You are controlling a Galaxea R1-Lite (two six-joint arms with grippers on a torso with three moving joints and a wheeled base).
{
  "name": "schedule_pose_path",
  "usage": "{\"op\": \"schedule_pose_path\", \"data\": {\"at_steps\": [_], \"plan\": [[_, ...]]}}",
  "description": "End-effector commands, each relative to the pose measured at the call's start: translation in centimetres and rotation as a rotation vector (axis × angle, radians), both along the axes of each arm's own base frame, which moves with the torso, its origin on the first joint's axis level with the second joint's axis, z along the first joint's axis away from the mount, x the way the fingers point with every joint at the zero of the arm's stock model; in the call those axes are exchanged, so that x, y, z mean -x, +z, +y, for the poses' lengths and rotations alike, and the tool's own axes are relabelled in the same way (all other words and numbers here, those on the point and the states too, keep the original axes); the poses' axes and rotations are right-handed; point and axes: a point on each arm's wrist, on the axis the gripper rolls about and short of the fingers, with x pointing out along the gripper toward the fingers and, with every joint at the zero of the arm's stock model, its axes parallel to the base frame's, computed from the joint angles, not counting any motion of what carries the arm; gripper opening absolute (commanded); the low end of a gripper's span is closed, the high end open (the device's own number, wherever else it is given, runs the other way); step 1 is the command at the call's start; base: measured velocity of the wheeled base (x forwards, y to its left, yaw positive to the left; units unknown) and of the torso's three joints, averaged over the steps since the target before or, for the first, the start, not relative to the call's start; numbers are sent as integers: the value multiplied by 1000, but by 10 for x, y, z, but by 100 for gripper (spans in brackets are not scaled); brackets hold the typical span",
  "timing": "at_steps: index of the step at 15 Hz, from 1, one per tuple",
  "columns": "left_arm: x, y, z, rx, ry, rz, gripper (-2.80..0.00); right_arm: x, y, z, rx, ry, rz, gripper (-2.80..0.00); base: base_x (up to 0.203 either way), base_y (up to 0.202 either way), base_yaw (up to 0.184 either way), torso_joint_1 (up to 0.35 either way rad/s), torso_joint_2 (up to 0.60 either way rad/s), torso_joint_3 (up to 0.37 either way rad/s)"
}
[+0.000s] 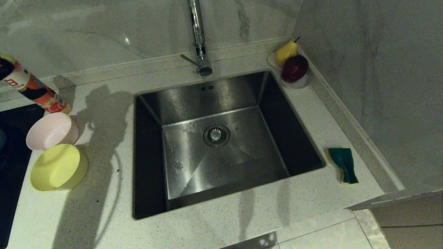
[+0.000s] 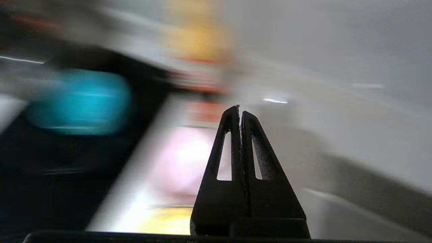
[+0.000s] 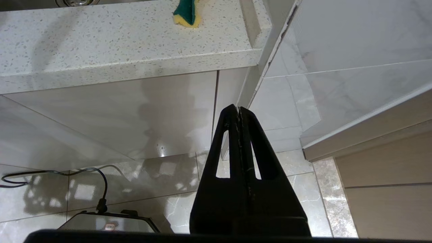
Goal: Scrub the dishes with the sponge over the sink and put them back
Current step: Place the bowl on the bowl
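The pale pink bowl (image 1: 52, 131) and the yellow bowl (image 1: 59, 167) stand on the counter left of the sink (image 1: 214, 138). A light blue bowl (image 2: 79, 101) shows blurred on the black cooktop. The green-and-yellow sponge (image 1: 342, 164) lies on the counter right of the sink. Neither gripper appears in the head view. My left gripper (image 2: 239, 109) is shut and empty, above the counter, with the pink bowl (image 2: 182, 158) and yellow bowl (image 2: 165, 221) blurred behind it. My right gripper (image 3: 239, 109) is shut and empty, parked just off the counter's front edge, higher than the counter top.
A tall chrome faucet (image 1: 199, 38) rises behind the sink. An orange-labelled bottle (image 1: 34, 88) leans behind the pink bowl. A small white dish (image 1: 299, 83) with a pear and a dark plum sits in the back right corner. The black cooktop (image 1: 10, 162) borders the counter's left.
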Motion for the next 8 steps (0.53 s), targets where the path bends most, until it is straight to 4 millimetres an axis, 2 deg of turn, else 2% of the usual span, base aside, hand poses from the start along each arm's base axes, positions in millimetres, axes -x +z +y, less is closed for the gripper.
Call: {"op": "schedule_pose_path", "data": {"at_steps": [1,3,4,6,8], "plan": [[50,-9,20,-82,166,59,-280,0,0,0,1,2,-1,-280,0,0,0,0,0,0],[61,-22,30,-93,249,137,-280,0,0,0,1,2,1,-280,0,0,0,0,0,0],[60,-32,34,-81,263,182,-280,0,0,0,1,1,0,-280,0,0,0,0,0,0],[48,-59,40,-36,238,294,-280,0,0,0,1,1,0,-280,0,0,0,0,0,0],[26,-80,49,33,209,355,-280,0,0,0,1,2,1,-280,0,0,0,0,0,0]]}}
